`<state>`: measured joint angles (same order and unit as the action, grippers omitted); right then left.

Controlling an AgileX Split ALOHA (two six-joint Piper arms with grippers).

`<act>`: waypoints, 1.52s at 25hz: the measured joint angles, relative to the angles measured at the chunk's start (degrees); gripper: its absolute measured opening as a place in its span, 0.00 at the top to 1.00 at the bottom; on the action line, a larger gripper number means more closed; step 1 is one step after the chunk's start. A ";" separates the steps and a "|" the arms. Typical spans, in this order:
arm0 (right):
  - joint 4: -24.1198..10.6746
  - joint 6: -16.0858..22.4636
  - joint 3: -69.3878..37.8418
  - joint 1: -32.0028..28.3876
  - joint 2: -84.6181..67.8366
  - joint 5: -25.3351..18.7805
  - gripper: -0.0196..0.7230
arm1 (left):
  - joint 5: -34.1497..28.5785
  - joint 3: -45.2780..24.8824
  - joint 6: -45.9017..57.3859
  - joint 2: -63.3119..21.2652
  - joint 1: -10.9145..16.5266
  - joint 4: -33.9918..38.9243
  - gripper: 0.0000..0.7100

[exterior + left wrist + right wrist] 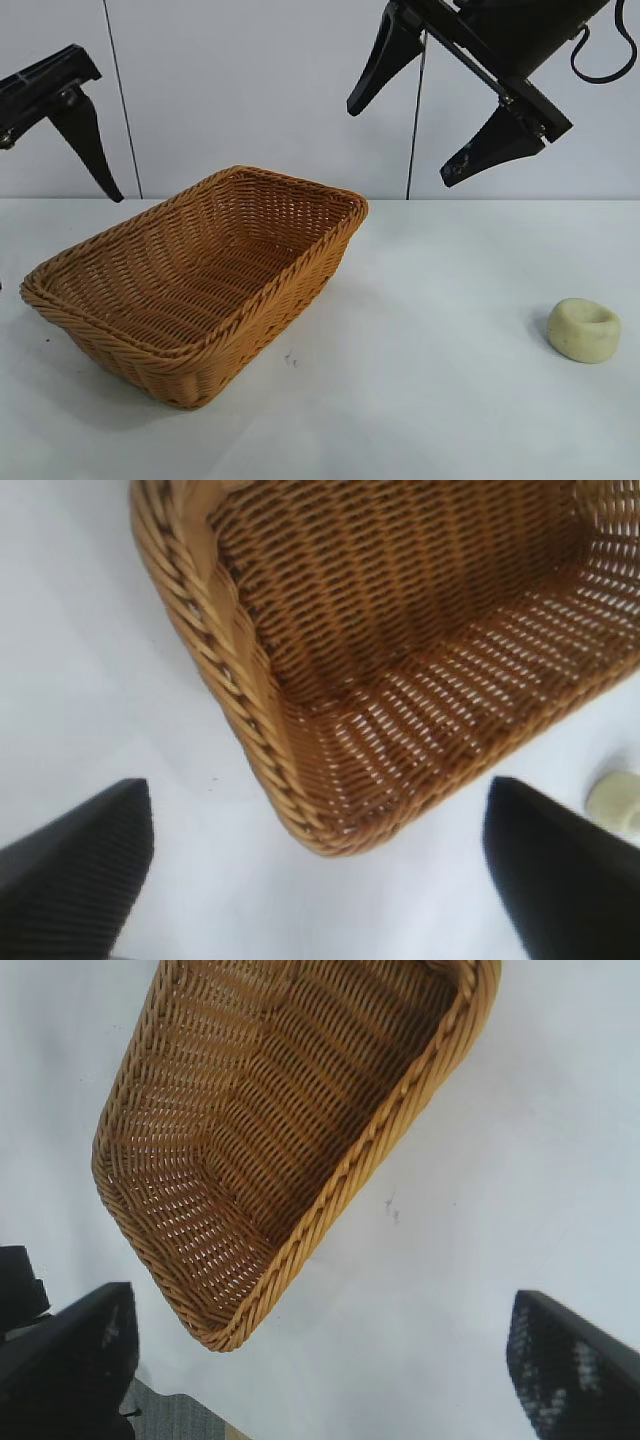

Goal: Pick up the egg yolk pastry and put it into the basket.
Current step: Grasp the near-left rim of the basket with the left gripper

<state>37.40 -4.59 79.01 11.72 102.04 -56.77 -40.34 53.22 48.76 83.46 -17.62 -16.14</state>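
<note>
The egg yolk pastry [584,329], a small pale yellow puck with a dented top, lies on the white table at the right. A sliver of it shows in the left wrist view [618,798]. The orange-tan wicker basket [150,345] stands empty at the left centre; it also shows in the left wrist view [255,710] and the right wrist view [345,1185]. My right gripper [400,140] hangs open and empty high above the table, up and left of the pastry. My left gripper [75,130] is raised at the far left, open and empty.
The white table [420,400] runs around the basket and pastry. A pale wall with vertical seams stands behind. The table's edge and grey floor show in the right wrist view [180,1415].
</note>
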 joint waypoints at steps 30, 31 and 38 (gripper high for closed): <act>0.11 0.00 0.00 0.00 0.00 0.00 0.04 | 7.64 -1.79 33.92 8.43 -7.80 23.60 0.07; 0.11 0.00 0.00 0.00 0.00 0.00 0.04 | 8.40 -2.45 34.02 8.43 -7.80 23.51 0.07; 0.17 0.00 0.00 -0.11 0.00 0.05 0.04 | 18.15 -7.26 34.24 8.51 -7.80 21.91 0.07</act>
<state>37.57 -4.59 79.01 11.60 102.04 -56.72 -22.19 45.96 83.00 91.96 -25.42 5.77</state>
